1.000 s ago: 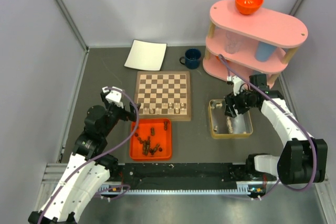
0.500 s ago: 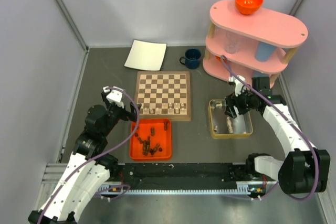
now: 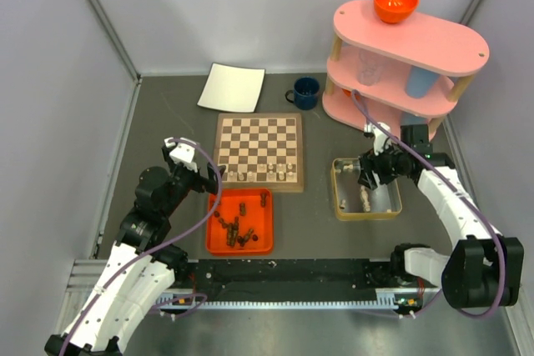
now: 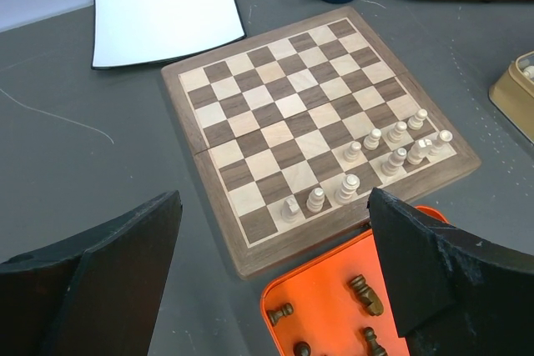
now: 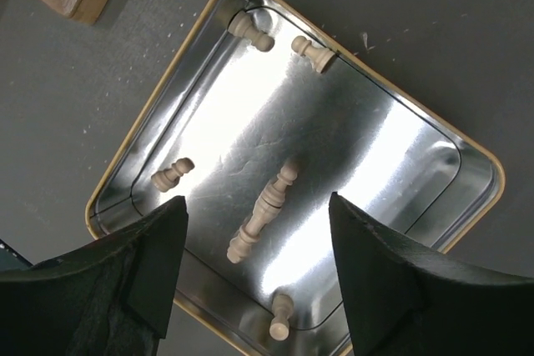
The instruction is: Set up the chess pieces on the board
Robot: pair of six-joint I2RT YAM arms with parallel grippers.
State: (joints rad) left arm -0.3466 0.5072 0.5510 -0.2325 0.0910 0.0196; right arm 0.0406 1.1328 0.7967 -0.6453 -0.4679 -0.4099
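The chessboard (image 3: 259,152) lies mid-table, with several pale pieces (image 4: 392,146) standing along its near edge. Dark pieces (image 3: 236,227) lie in an orange tray (image 3: 261,241) in front of the board. Pale pieces lie in a gold-rimmed metal tray (image 3: 340,198); a long pale piece (image 5: 263,213) lies at its middle, with smaller ones (image 5: 171,174) round it. My right gripper (image 5: 259,281) is open above that tray, with the long piece between its fingers, apart from them. My left gripper (image 4: 275,289) is open and empty over the orange tray's (image 4: 329,306) far-left corner.
A white sheet (image 3: 232,87) and a dark blue cup (image 3: 305,92) lie behind the board. A pink three-tier shelf (image 3: 409,60) with an orange bowl (image 3: 395,2) stands at the back right. Grey walls close in the table.
My right gripper has stayed over the metal tray. The left arm has not moved.
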